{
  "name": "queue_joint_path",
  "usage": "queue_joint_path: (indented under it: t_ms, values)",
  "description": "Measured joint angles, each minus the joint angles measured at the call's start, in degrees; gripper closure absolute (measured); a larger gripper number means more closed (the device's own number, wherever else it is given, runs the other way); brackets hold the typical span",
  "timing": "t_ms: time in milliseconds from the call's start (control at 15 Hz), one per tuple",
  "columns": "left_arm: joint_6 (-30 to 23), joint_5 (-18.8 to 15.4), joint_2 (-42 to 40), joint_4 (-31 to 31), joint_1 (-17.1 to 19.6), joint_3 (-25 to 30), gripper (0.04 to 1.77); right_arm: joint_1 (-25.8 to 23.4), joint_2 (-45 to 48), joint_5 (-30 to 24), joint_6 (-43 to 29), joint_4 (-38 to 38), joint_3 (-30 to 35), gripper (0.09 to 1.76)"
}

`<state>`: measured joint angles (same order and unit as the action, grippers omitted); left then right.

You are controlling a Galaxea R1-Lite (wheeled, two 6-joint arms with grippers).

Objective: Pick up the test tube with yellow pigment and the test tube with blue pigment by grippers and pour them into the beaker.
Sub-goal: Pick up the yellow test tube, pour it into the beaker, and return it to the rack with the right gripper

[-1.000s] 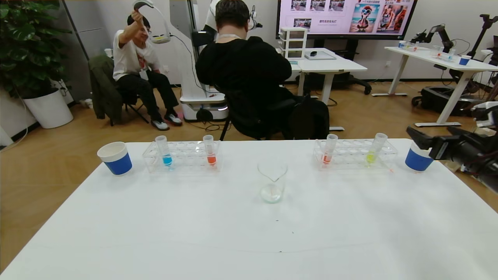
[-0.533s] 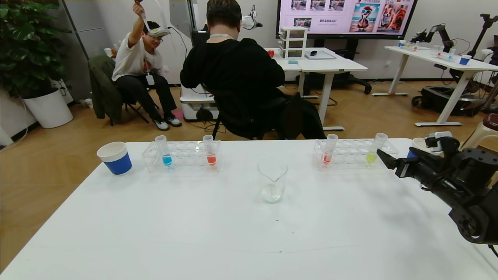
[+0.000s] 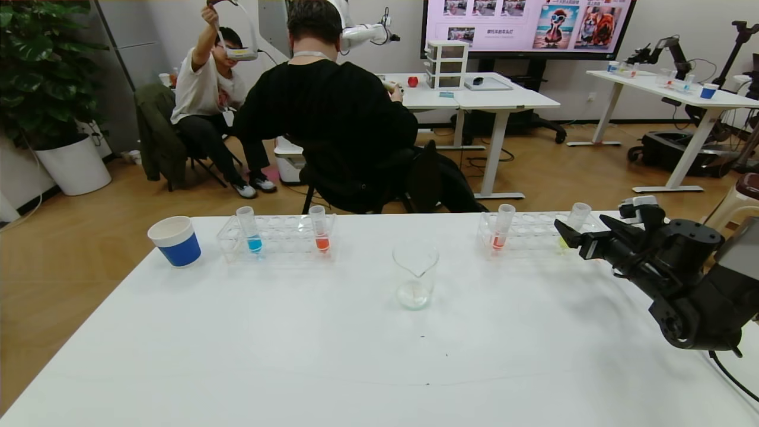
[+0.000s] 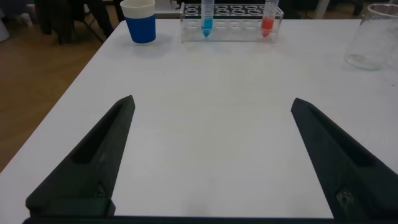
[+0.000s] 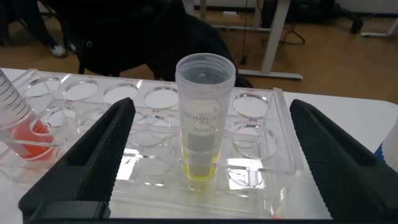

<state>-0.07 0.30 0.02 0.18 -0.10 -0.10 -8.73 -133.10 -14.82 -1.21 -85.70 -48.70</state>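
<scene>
The white table [image 3: 332, 350] carries everything, with two clear racks along its far edge. The rack on my left [image 3: 277, 238] holds the test tube with blue pigment [image 3: 249, 229] upright near its left end and an orange-red tube [image 3: 319, 229] near its right end. The rack on my right [image 3: 531, 234] holds another orange-red tube [image 3: 502, 226] at its left end and the test tube with yellow pigment [image 3: 575, 221] upright toward its right end. The beaker [image 3: 415, 277] stands between the two racks, nearer to me, spout facing me; it looks nearly empty. A blue-and-white paper cup [image 3: 175, 241] sits left of the left rack.

My right hand [image 3: 584, 234] reaches in from the right at the yellow tube, fingers spread wide; in the right wrist view the tube [image 5: 204, 118] stands centred between them, touched by neither. My left hand [image 4: 211, 158], seen only in its own wrist view, is also spread open, low over the bare table, well apart from the left rack [image 4: 231, 23].
</scene>
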Motion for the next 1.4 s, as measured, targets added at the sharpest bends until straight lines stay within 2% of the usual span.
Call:
queue_joint_path:
  t_ms: [200,267,333,467,533,600,667,800,1133,1400]
  values:
    - [0.00,0.00,0.00,0.00,0.00,0.00,0.06,0.11,-1.13,0.00,-0.02,1.16,-3.00,0.11]
    - [0.00,0.00,0.00,0.00,0.00,0.00,0.06,0.13,-1.57,-0.02,0.00,1.08,-3.97,0.19]
    - [0.05,0.05,0.00,-0.02,0.00,0.00,0.06,0.18,-2.05,0.00,0.00,1.08,-5.12,0.40]
    - [0.02,0.02,0.00,0.00,0.00,0.00,0.06,0.27,-2.82,-0.17,-0.06,1.61,-7.14,1.24]
    - [0.00,0.00,0.00,-0.02,0.05,0.00,0.06,0.27,-3.06,-0.11,-0.06,2.00,-7.63,1.47]
    - [0.02,0.00,0.00,0.00,-0.09,0.00,0.06,0.27,-3.23,-0.13,-0.06,2.07,-7.88,1.48]
    - [0.05,0.00,0.00,0.00,0.07,0.00,0.06,0.39,-3.34,0.02,-0.02,1.88,-7.91,1.25]
    - [0.02,0.02,0.00,0.00,0.00,0.00,0.06,0.74,-3.36,0.09,-0.02,1.77,-7.63,1.34]
    - [0.02,0.02,0.00,-0.02,0.00,0.00,0.06,1.07,-1.69,0.46,0.05,2.74,-7.45,1.34]
    - [0.02,0.02,0.00,-0.02,0.00,0.00,0.06,1.01,4.64,0.50,0.16,11.28,-8.13,1.34]
